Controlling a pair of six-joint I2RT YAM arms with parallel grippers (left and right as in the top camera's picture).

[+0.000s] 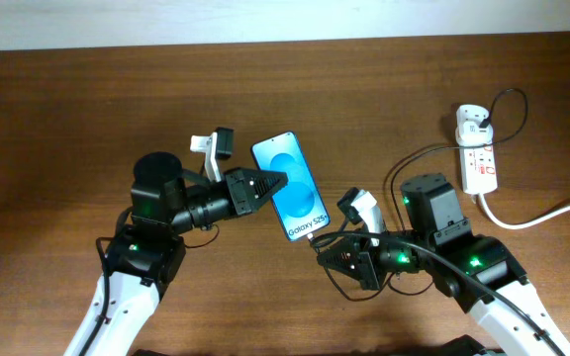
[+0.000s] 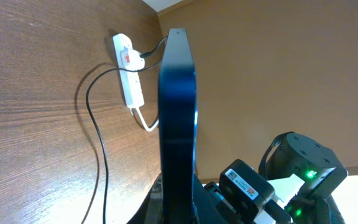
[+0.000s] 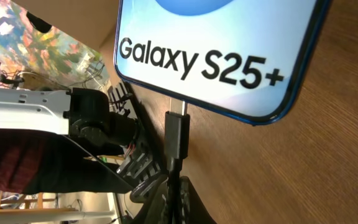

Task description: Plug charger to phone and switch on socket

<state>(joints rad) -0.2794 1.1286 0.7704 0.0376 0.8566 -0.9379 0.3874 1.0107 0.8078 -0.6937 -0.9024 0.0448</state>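
- Jaws of the left gripper (image 1: 273,186) are pressed in on the long left edge of the slim, rectangular, blue-screened phone (image 1: 291,186). From the left wrist camera the phone shows edge-on, rising straight out from between the fingers.
- Jaws of the right gripper (image 1: 323,245) are nearly closed, pinching the small black connector tip (image 3: 176,134), which sticks up from between them.
- The phone is held above mid-table, screen up and slanted, with its lower end towards the right arm. Black "Galaxy S25+" text runs along that end.
- The connector's metal end meets the middle of the phone's lower edge. How far in it sits, I cannot tell.
- From the connector, the thin black charger cable (image 1: 416,158) loops across the brown wooden table (image 1: 67,99) towards the far right corner.
- It ends at the white plug adapter (image 1: 473,123), seated in the top end of the small white rectangular socket (image 1: 480,166) with red markings.
- The socket lies flat, well apart from the phone. Its switch is too small to read.
- A thick white cord (image 1: 552,212) leaves the socket's lower end and runs off the right edge.
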